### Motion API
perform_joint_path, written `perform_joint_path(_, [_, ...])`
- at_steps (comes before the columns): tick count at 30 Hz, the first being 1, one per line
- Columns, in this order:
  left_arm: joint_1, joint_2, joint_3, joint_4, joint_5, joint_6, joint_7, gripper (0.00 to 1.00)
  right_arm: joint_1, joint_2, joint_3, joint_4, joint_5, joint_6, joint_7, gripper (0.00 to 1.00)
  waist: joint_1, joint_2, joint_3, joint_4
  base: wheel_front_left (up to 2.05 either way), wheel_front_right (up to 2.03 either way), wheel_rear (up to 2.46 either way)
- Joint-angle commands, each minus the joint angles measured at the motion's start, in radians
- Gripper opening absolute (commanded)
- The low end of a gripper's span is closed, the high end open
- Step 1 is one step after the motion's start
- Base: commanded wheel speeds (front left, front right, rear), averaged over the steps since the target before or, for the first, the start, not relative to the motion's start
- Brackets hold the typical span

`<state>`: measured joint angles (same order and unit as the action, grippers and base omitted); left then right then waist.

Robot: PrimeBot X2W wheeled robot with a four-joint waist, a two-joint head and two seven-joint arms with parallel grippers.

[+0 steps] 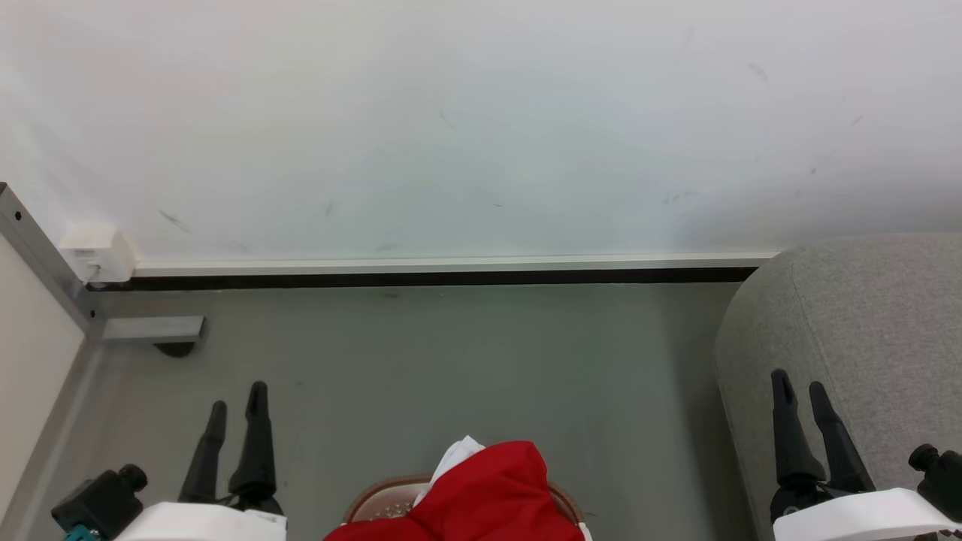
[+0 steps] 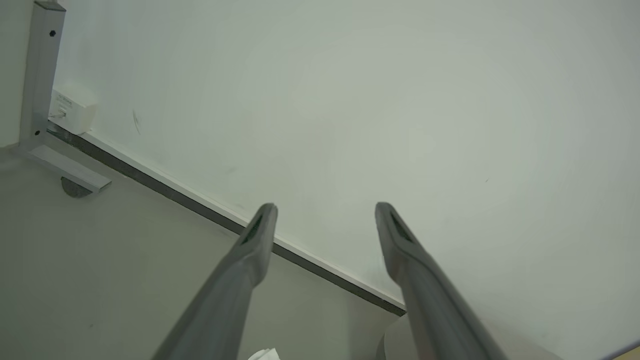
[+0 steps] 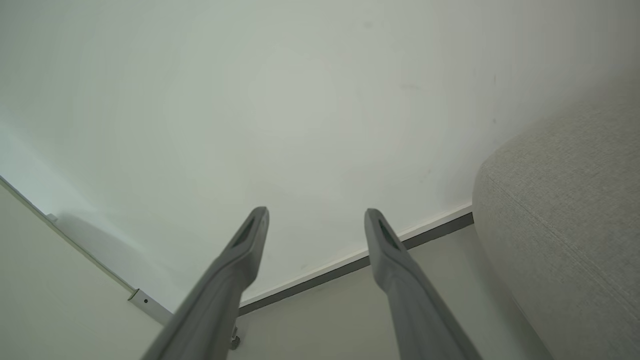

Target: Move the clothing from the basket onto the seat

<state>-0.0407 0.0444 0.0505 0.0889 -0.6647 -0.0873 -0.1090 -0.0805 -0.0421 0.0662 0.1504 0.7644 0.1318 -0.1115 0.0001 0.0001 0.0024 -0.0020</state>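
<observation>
Red clothing (image 1: 488, 496) with a white trim is heaped in the basket (image 1: 372, 507), whose brown rim and perforated white wall peek out at the bottom centre of the head view. The light grey seat (image 1: 864, 330) stands at the right, and its rounded edge (image 3: 565, 225) also fills the right of the right wrist view. My left gripper (image 1: 239, 406) is open at the lower left, to the left of the basket, with nothing between its fingers (image 2: 257, 235). My right gripper (image 1: 798, 389) is open at the lower right, in front of the seat's side, its fingers (image 3: 382, 240) empty.
A white wall with a pale skirting (image 1: 451, 264) runs across the back above the grey floor (image 1: 466, 361). At the left stand a metal frame post with a foot (image 1: 154, 329) and a white box (image 1: 98, 252). A pale panel (image 1: 30, 338) borders the left edge.
</observation>
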Motion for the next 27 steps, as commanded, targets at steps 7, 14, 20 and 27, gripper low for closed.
perform_joint_path(7, [0.005,0.011,-0.005,-0.021,0.119,0.003,-0.031,1.0,-0.02,-0.011,0.017,-0.005,-0.104,-0.001,-0.028,1.0,0.0,-0.0001,-0.002,0.002,0.0,0.0,0.0])
perform_joint_path(14, [0.012,0.011,-0.009,-0.025,0.189,0.005,-0.049,1.0,-0.02,-0.011,0.028,0.013,-0.164,-0.001,-0.047,1.0,0.0,-0.0001,-0.002,0.004,0.0,0.0,0.0])
perform_joint_path(20, [0.017,0.011,-0.01,-0.023,0.249,0.007,-0.066,1.0,-0.023,-0.011,0.039,0.015,-0.214,-0.001,-0.062,1.0,-0.0001,-0.0001,-0.001,0.003,0.0,0.0,0.0])
perform_joint_path(27, [0.02,0.011,-0.012,-0.015,0.312,0.007,-0.083,1.0,-0.024,-0.011,0.052,0.015,-0.272,-0.001,-0.08,1.0,-0.0001,-0.0001,-0.001,0.0,0.0,0.0,0.0])
